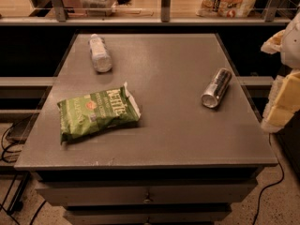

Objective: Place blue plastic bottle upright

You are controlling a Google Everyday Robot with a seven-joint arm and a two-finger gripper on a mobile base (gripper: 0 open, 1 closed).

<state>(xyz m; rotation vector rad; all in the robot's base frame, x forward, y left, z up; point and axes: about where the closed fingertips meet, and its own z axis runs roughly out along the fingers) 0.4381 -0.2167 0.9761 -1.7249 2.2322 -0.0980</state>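
The single camera looks steeply down from above the near edge of the table [187, 139], facing 12 o'clock, close enough that it fills the view; the gripper [283, 100] sits at 3 o'clock.

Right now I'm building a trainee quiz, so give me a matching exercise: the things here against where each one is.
1. clear ribbed plastic bottle, white cap
2. green crinkled chip bag
3. silver metal can
4. pale claw

A. right side of the grey table, lying down
B. past the table's right edge
C. far left, on its side
D. near left, flat

Pairs: 1-C, 2-D, 3-A, 4-B
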